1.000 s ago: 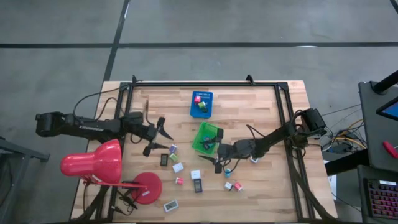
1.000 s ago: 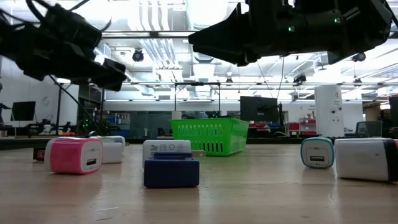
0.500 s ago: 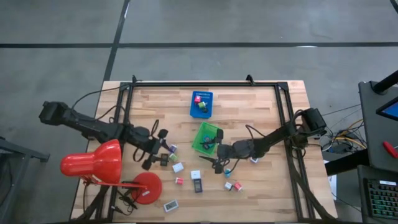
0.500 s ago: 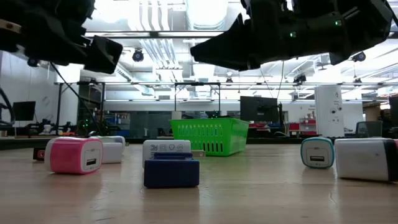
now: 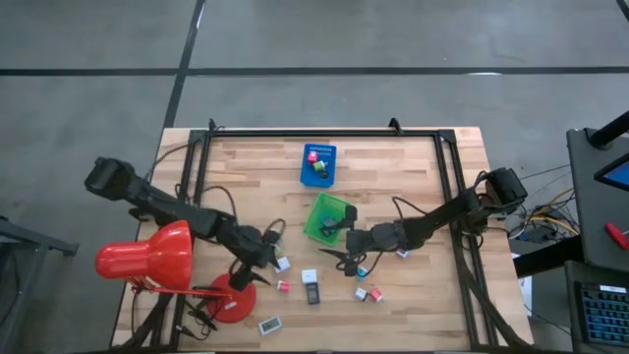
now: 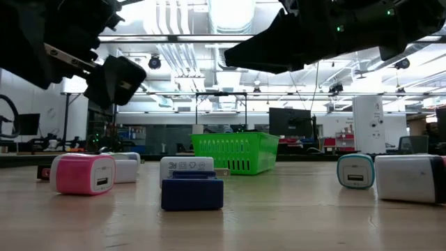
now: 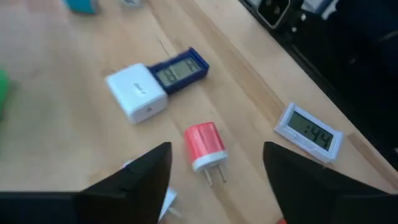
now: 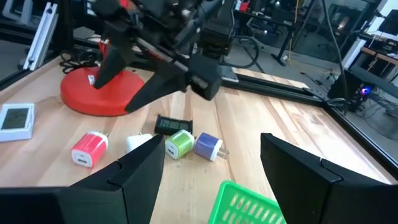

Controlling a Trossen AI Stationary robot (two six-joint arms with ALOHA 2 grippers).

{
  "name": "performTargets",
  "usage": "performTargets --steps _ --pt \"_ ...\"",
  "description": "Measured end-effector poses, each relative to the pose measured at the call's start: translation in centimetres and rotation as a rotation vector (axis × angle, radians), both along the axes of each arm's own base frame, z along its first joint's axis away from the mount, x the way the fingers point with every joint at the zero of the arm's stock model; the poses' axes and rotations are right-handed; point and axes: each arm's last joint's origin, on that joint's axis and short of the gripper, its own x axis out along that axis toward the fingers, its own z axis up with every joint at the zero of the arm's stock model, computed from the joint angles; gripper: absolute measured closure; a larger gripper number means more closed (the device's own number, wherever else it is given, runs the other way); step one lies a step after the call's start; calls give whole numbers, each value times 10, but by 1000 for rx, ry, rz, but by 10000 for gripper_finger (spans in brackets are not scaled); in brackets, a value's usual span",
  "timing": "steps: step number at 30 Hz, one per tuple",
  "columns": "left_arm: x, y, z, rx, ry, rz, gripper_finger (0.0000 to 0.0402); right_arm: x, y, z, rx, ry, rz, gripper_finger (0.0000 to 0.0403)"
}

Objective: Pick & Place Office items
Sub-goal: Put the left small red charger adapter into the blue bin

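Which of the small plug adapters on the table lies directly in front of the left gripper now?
The red adapter, lying between the open fingers of the left gripper with its two prongs pointing toward it. The white one lies farther away, beside a blue clock.

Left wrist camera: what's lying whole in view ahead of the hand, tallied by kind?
Plug-in cubes: 2 (white cube, red cube)
Small display units: 2 (blue display, white display)
Total: 4. Pieces cut off at the picture's edges are not counted.

High view looks straight down; low view looks level across the wooden table; both show the green slatted plastic basket.
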Motion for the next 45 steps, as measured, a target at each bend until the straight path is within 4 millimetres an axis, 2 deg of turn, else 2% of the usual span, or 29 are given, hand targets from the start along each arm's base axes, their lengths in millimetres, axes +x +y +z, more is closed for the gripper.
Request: performTargets --steps 6,10,14,31,45 --pt "27 -15 1 48 136 -22 63 -6 3 0 -1 3 15 145" --pt "40 -25 1 116 169 -2 40 -13 5 -1 -4 9 17 145" --pt "46 -32 0 197 205 18 41 -19 6 -4 -18 19 -11 145" --pt "59 -65 -24 226 292 93 44 -24 13 -4 -35 15 -32 145" --pt "57 -65 -32 271 316 211 55 -25 17 -4 -30 7 -19 145"
